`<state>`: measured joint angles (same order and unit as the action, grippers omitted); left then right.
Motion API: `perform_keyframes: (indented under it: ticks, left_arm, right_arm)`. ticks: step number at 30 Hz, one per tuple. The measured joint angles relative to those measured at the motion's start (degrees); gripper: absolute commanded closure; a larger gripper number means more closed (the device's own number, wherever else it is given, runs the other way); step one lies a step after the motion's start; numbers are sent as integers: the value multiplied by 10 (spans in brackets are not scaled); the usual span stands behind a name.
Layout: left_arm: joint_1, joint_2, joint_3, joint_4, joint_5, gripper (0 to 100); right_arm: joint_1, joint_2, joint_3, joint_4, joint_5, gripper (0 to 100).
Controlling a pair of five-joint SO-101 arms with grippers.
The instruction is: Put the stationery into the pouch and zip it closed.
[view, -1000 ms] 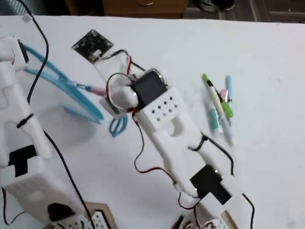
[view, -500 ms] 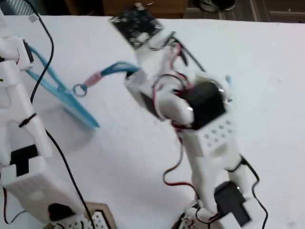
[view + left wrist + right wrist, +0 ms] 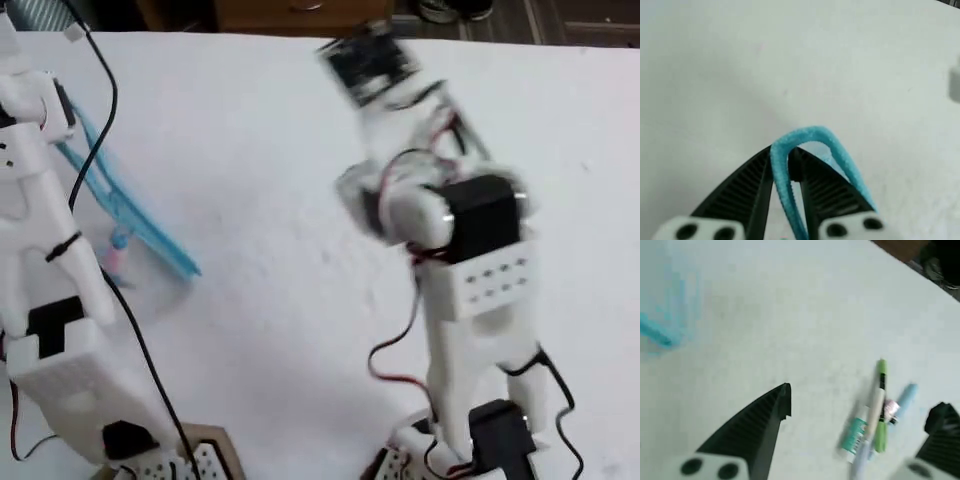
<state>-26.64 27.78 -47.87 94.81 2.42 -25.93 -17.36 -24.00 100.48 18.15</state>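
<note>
The clear pouch with a blue edge (image 3: 130,215) stands on its edge at the table's left, its pink zipper pull (image 3: 116,254) hanging beside it. My left gripper (image 3: 786,155) is shut on the pouch's blue rim (image 3: 812,134). My right arm (image 3: 470,235) stands raised over the right half of the table. In the right wrist view my right gripper (image 3: 860,405) is open above a small cluster of stationery (image 3: 874,416): a green pen, a white pen, a teal-labelled stick and a light blue one. The cluster lies between the two fingers, untouched.
The left arm (image 3: 45,260) runs along the table's left edge with a black cable looping over it. Dark wooden furniture (image 3: 300,15) lines the table's far edge. White tabletop (image 3: 270,200) lies open between the pouch and the right arm.
My right arm swung from the pouch's zipper pull away to the right and far side, letting go of the pull, which dropped back beside the pouch. The stationery is now under the arm.
</note>
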Motion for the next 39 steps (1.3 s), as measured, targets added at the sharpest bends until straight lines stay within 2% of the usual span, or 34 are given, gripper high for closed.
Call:
perform_keyframes:
  ticks: [2, 5, 10, 15, 23, 29, 32, 35, 36, 38, 39]
  left_arm:
    - [3, 1, -14, 5, 1, 979]
    - [3, 1, -18, 7, 1, 979]
    - [3, 1, -18, 14, 11, 979]
    - [3, 1, -18, 15, 13, 979]
    - [2, 1, -20, 25, 14, 979]
    - [2, 1, -22, 38, 17, 979]
    - [2, 1, -22, 43, 17, 979]
    - [2, 1, -25, 52, 17, 979]
    - [2, 1, -25, 53, 17, 979]
    - [2, 1, -25, 54, 17, 979]
    - [2, 1, -25, 54, 11, 978]
  right_arm:
    - [-74, 0, 11, -4, -33, 587]
    - [-164, -1, 42, -64, -99, 587]
    - [-269, -1, 129, -244, -190, 587]
    - [-348, 0, 214, -375, -237, 587]
    - [-357, 16, 318, -584, -243, 587]
    - [-351, 90, 321, -679, -244, 598]
    - [-341, 119, 321, -701, -238, 721]
    - [-326, 124, 322, -707, -207, 959]
    - [-322, 124, 322, -707, -200, 997]
    - [-310, 124, 322, -707, -195, 950]
    - [-304, 124, 322, -707, -192, 978]
